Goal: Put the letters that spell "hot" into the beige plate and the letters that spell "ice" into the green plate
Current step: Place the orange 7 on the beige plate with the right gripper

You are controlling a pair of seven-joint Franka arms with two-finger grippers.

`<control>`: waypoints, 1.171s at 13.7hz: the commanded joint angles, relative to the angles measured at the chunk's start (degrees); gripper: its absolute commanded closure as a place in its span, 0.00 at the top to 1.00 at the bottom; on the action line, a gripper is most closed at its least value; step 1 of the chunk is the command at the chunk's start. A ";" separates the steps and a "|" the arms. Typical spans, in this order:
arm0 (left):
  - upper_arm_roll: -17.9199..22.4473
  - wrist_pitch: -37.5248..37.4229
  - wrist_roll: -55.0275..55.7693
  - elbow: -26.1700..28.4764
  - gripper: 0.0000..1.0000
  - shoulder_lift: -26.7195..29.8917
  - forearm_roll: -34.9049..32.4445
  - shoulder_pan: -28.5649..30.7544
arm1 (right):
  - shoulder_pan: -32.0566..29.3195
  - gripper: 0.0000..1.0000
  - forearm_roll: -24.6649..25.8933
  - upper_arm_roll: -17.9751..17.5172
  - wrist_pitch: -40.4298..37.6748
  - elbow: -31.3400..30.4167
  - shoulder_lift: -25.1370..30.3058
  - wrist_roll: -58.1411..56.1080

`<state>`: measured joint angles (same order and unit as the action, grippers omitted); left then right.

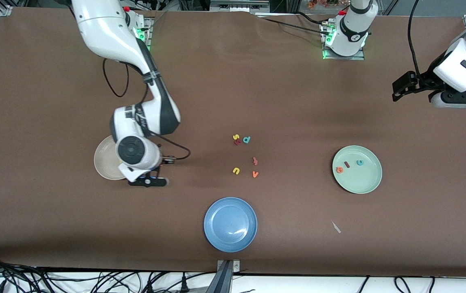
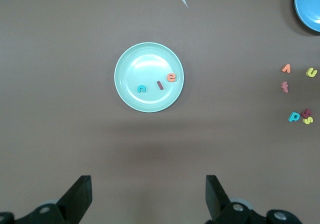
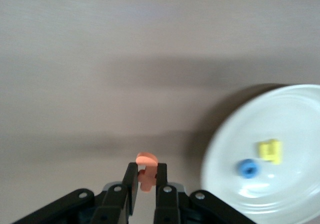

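Brown covering ran across the whole counter (image 1: 289,101). Pinched in the right end effector (image 3: 145,180) was the orange t (image 3: 146,171), carried just beside the beige plate (image 3: 300,114), whose yellow h (image 3: 270,150) and blue o (image 3: 247,168) already lay inside. So "hot" seemed one drop from finished. In the green plate (image 1: 369,185) sat the teal c (image 1: 360,162), dark red i (image 1: 346,164) and orange e (image 1: 339,169), so "ice" looked complete. That arm reached down, wrist bent over the plate's edge. Waiting high at its own end of the counter, the left end effector (image 2: 148,196) stood spread and empty.
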<state>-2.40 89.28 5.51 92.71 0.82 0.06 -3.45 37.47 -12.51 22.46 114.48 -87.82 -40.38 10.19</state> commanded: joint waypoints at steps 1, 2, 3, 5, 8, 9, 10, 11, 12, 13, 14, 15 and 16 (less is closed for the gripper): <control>0.11 -1.13 -0.50 -1.66 1.00 -0.56 0.29 -0.33 | 0.76 0.00 -0.84 3.98 5.38 -13.40 7.85 -9.89; 0.11 -1.04 -0.68 -1.74 1.00 -0.56 -0.58 -0.33 | 0.76 0.00 -0.93 5.56 8.18 -16.64 8.82 -13.06; 0.20 -1.13 -0.77 -1.83 1.00 -0.56 -0.76 -0.24 | 0.76 0.00 -1.02 6.79 11.61 -19.72 9.18 -15.79; 0.20 -1.13 -0.77 -1.83 1.00 -0.56 -0.85 -0.24 | 0.41 0.00 -1.72 7.51 17.42 -23.69 9.18 -18.27; 0.29 -1.13 -1.55 -1.83 1.00 -0.56 -0.85 -0.16 | -0.21 0.38 -3.81 7.42 17.44 -23.01 9.18 -22.05; 0.38 -1.13 -3.12 -1.92 1.00 -0.56 -0.85 -0.16 | -0.38 0.99 -6.53 7.51 15.96 -21.61 9.18 -22.14; 0.46 -1.13 -3.57 -1.92 1.00 -0.56 -0.77 -0.07 | -1.26 1.00 -8.21 7.42 13.16 -20.21 9.09 -22.06; 0.46 -1.13 -2.97 -1.83 1.00 -0.56 -0.77 -0.07 | -1.70 1.00 -8.58 7.42 10.87 -18.45 8.92 -21.97; 0.46 -1.39 -2.96 -1.83 1.00 -0.56 -0.77 -0.07 | -2.31 1.00 -8.84 7.42 8.93 -17.30 8.92 -21.88; 0.55 -1.48 -3.31 -1.92 1.00 -0.56 -0.77 -0.07 | -2.41 1.00 -9.28 7.42 7.70 -16.51 9.00 -21.53; 0.55 -1.48 -3.40 -1.83 1.00 -0.56 -0.77 -0.07 | -2.32 1.00 -9.80 7.51 6.99 -15.81 9.09 -19.88; 0.55 -1.57 -3.40 -1.83 1.00 -0.56 -0.77 -0.07 | -2.32 1.00 -9.72 7.42 6.55 -15.02 9.09 -17.60; 0.64 -1.57 -3.58 -1.83 1.00 -0.56 -0.77 0.02 | -2.23 1.00 -9.72 7.42 5.93 -14.57 9.09 -16.53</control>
<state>-2.19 89.02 3.58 92.47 0.82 0.03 -3.37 35.66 -21.07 30.24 122.43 -103.54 -31.94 -8.47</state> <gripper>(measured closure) 0.000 0.057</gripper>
